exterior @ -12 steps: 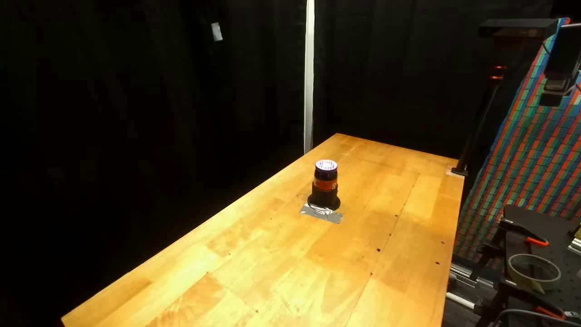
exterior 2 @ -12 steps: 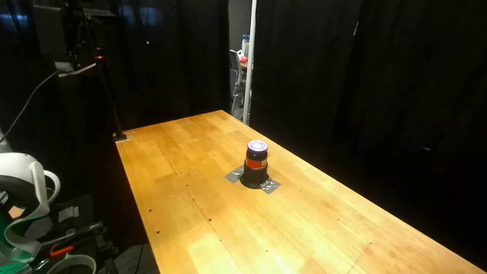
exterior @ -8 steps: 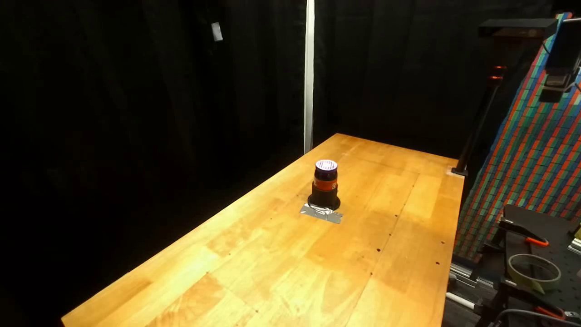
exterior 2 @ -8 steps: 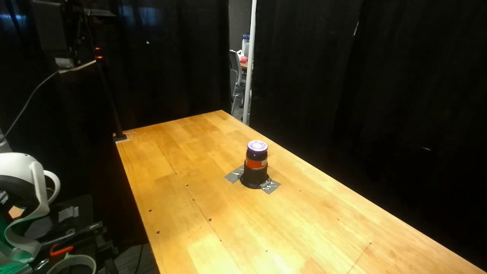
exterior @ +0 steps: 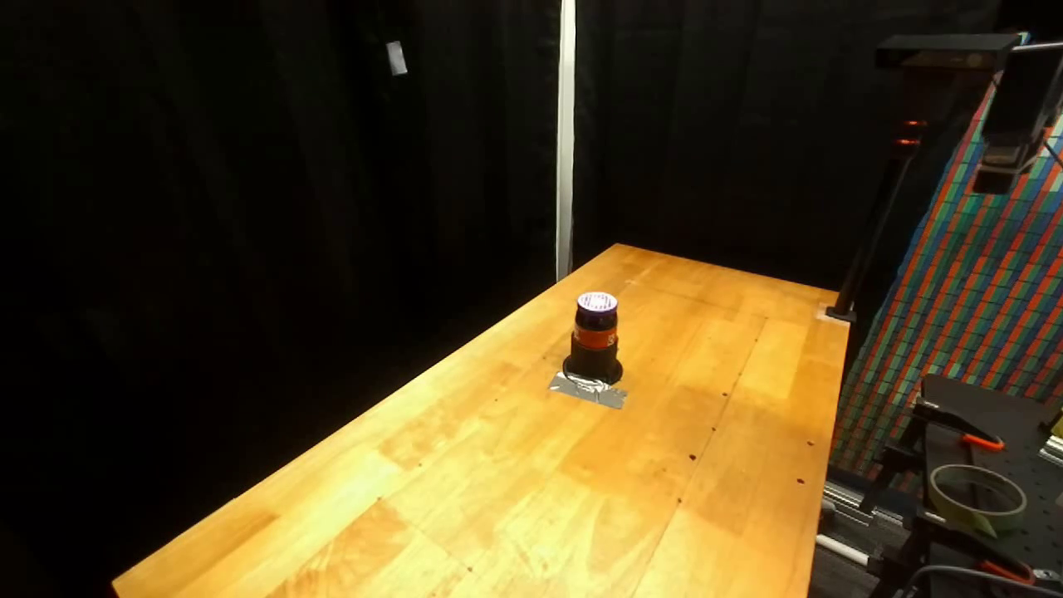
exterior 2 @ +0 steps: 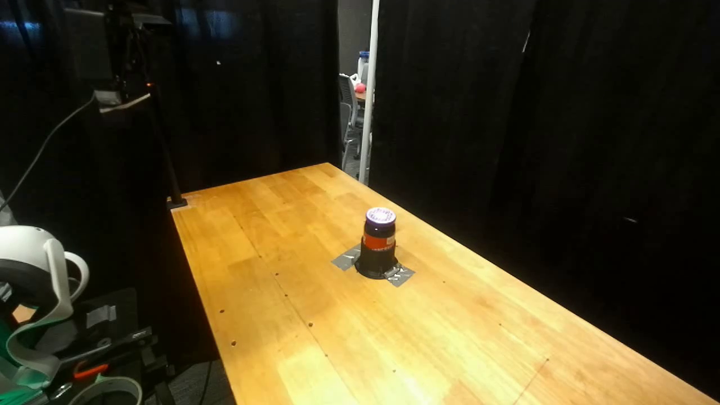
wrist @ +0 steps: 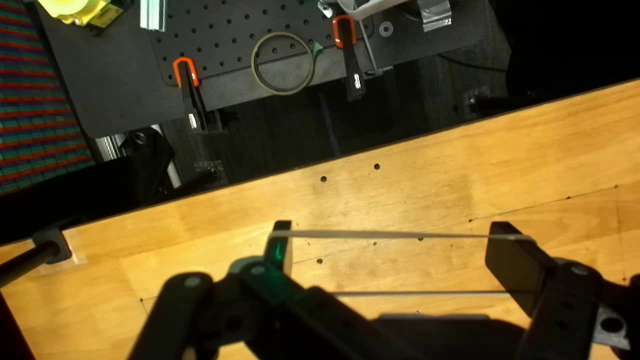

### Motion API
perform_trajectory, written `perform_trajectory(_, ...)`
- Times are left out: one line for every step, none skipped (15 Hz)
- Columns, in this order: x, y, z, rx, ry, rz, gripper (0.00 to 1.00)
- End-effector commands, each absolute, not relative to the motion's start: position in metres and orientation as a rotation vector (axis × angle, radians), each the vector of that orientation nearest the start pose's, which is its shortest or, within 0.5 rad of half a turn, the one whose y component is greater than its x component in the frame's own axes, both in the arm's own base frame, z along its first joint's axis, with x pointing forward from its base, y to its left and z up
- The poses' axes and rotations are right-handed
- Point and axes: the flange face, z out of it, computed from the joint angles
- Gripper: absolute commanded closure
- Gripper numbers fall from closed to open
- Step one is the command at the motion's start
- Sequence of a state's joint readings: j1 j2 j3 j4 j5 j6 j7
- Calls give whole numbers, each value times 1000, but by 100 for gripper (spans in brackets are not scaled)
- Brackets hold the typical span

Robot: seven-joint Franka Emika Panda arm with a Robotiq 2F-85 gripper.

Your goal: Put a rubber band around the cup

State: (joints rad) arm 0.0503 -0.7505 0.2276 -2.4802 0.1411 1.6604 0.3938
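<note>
The cup [exterior: 596, 336] stands upright on the wooden table in both exterior views [exterior 2: 379, 242]. It has a pale lid, a dark upper part and an orange-red band, and sits in a dark base taped to the table. My gripper [wrist: 392, 242] is wide open in the wrist view. A pale rubber band [wrist: 360, 234] is stretched across the gap and wraps around the outside of both fingers. The cup cannot be made out in the wrist view. A dark end part of my arm shows high at the edge of both exterior views [exterior: 1021, 108] [exterior 2: 93, 50], well apart from the cup.
The wooden table [exterior: 515, 498] has a long edge beside a black perforated platform [wrist: 225, 35]. Orange-tipped clamps [wrist: 187, 80] and a tape roll [wrist: 283, 91] are on the platform. A black pole [wrist: 30, 260] stands at a table corner. Grey tape [exterior: 587, 390] lies at the cup's base.
The end of my arm rose slightly, then came down and shifted sideways a little toward the table in both exterior views. The cup has not moved.
</note>
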Motion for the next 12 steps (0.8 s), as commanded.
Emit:
perform_trajectory(365,139,507,-3186,267,136,0)
perform_trajectory(380,145,502,-3179,256,116,0)
perform_trajectory(397,151,496,-3175,238,89,0)
perform_trajectory(417,156,489,-3170,220,45,0)
perform_trajectory(436,159,481,-3170,208,0,0)
perform_trajectory(456,162,471,-3177,190,-49,0)
perform_trajectory(476,163,462,-3183,179,-76,0)
perform_trajectory(495,162,452,-3191,167,-84,0)
perform_trajectory(515,161,441,-3192,166,-96,0)
perform_trajectory(534,158,431,-3196,171,-98,0)
perform_trajectory(551,156,422,-3195,170,-86,0)
perform_trajectory(568,152,412,-3189,174,-70,0)
